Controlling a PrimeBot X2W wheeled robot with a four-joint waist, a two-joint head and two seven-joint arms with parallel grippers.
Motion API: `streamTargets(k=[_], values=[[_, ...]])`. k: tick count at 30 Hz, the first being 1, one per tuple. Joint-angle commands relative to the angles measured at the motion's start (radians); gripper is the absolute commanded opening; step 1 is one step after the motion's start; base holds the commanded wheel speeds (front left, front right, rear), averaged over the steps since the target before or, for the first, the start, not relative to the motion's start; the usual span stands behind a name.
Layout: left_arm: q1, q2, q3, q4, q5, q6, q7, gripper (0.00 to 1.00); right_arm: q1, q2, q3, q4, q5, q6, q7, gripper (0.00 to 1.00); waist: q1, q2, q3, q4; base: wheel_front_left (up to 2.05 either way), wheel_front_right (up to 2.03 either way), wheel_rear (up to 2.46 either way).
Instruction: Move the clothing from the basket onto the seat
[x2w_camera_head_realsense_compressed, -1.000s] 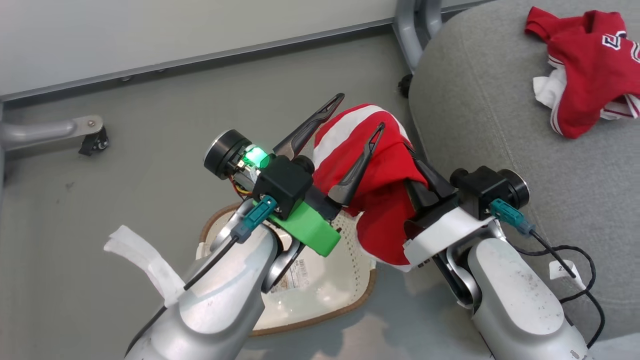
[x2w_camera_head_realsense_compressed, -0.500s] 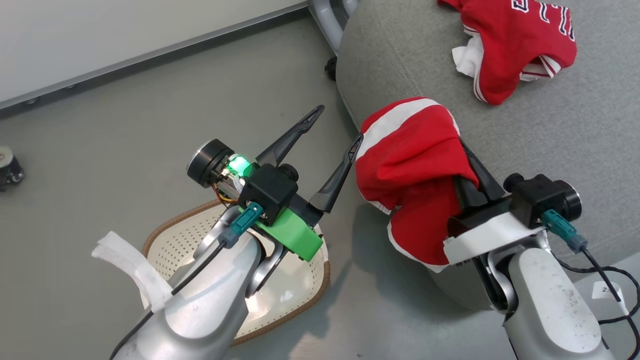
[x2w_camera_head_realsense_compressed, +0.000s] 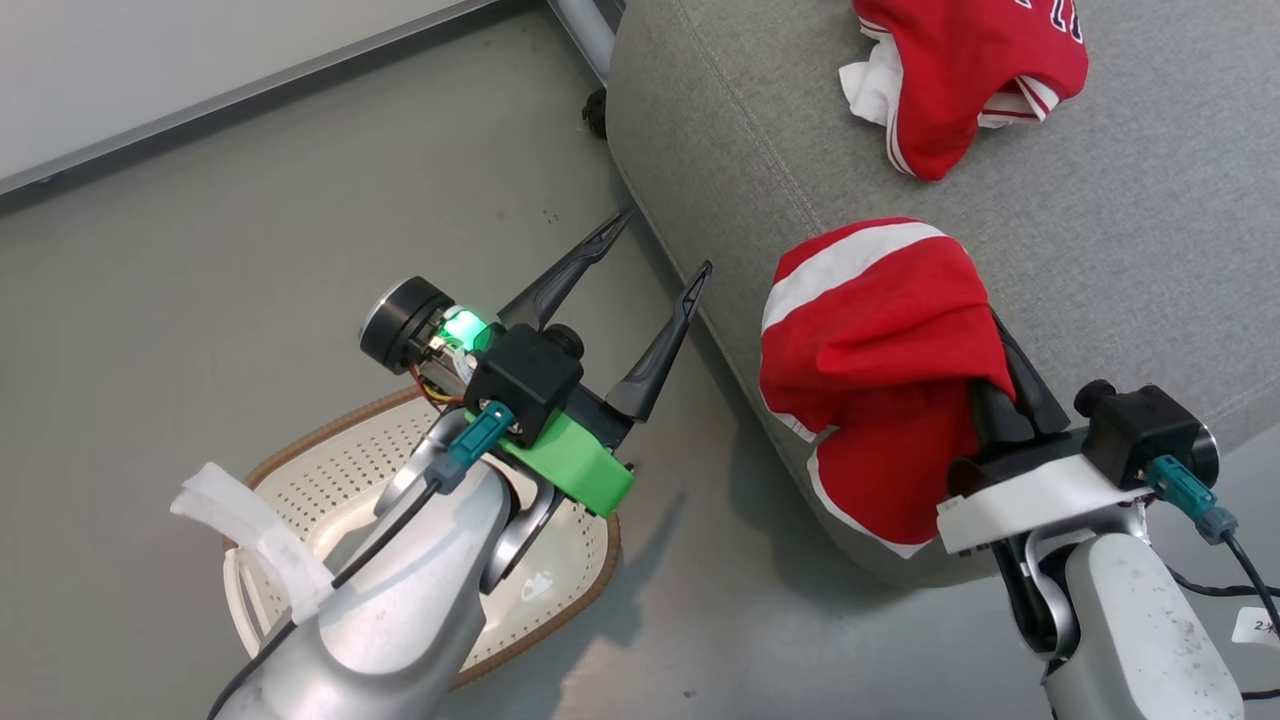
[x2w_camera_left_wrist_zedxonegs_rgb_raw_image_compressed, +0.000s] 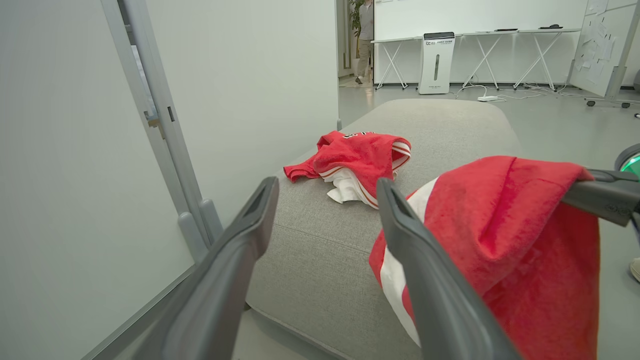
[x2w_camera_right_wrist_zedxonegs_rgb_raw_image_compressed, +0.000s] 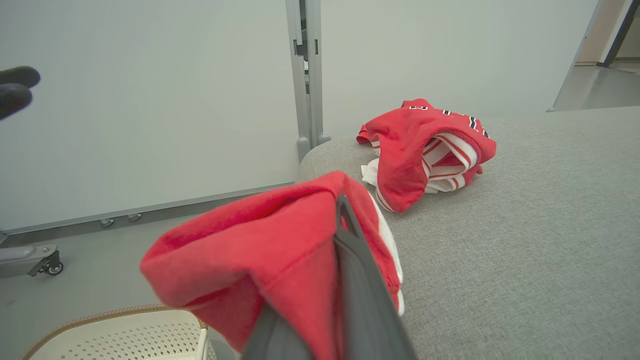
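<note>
Red garments counted: two, namely one lettered jersey (x2w_camera_head_realsense_compressed: 965, 75) and one white-banded garment (x2w_camera_head_realsense_compressed: 880, 350). Baskets: one, the basket (x2w_camera_head_realsense_compressed: 340, 470). Seats: one, the seat (x2w_camera_head_realsense_compressed: 1100, 250). Robot hands: two, the left hand (x2w_camera_head_realsense_compressed: 665, 242) and the right hand (x2w_camera_right_wrist_zedxonegs_rgb_raw_image_compressed: 342, 210).

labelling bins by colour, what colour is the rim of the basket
The basket rim is brown with a woven look; best seen in the head view.

The jersey (x2w_camera_head_realsense_compressed: 970, 90) lies on the seat (x2w_camera_head_realsense_compressed: 1100, 260), the basket (x2w_camera_head_realsense_compressed: 350, 470) left of it.
</note>
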Motion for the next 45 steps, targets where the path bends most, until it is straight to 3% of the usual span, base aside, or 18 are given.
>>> streamTargets(k=[1, 14, 24, 38, 45], values=[[0.012, 0.01, 0.005, 0.001, 0.001, 0.004, 0.0, 1.0, 0.012, -0.001, -0.003, -0.006, 0.009, -0.001, -0.003, 0.0, 0.0, -0.0001, 0.002, -0.002, 0.0, 0.0, 0.0], [0.008, 0.003, 0.01, 0.001, 0.003, 0.004, 0.0, 1.0, -0.057, -0.001, -0.018, -0.043, -0.021, -0.001, -0.003, 0.0, 0.0, -0.0001, 0.029, 0.021, 0.0, 0.0, 0.0], [-0.031, 0.006, 0.003, 0.002, 0.014, -0.002, 0.001, 1.0, -0.283, -0.037, -0.088, -0.055, -0.032, -0.001, -0.003, 0.0, 0.0, -0.0001, 0.123, 0.048, 0.0, 0.0, 0.0], [-0.103, 0.026, -0.013, 0.004, 0.035, -0.008, 0.002, 1.0, -0.67, -0.17, -0.257, -0.016, -0.053, -0.001, -0.003, 0.0, 0.0, -0.0001, 0.316, 0.08, 0.0, 0.0, 0.0], [-0.125, 0.02, -0.025, 0.01, 0.034, -0.009, 0.002, 1.0, -0.849, -0.247, -0.328, 0.097, -0.056, -0.001, -0.003, 0.0, 0.0, -0.0001, 0.37, 0.091, 0.0, 0.0, 0.0]])
